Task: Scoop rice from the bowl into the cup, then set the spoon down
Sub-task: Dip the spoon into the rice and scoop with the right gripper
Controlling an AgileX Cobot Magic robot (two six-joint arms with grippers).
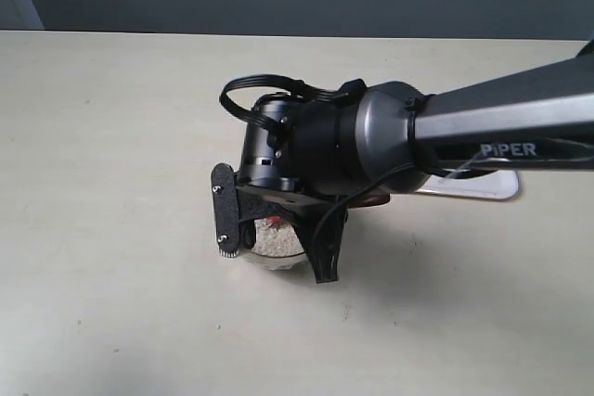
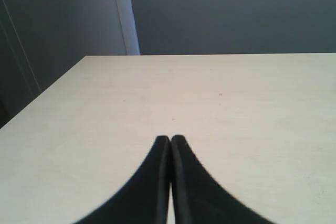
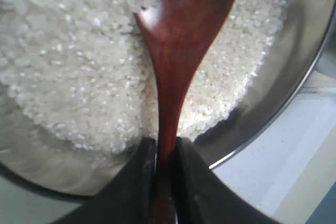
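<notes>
Tabletop carries the bowl, prob. the steel thing under the R arm in the exterior view, mostly hidden there. Rice heaps inside, and the spoon has its scoop laid on the heap. To load well, I'd dig deeper, then level the scoop before lifting. R end effector points steeply down, 2 fingers clenched on the handle. L end effector is held well above the tabletop, closed on nothing. Cup not in view.

White rice, reddish-brown spoon, shiny steel bowl — black gripper.
</notes>
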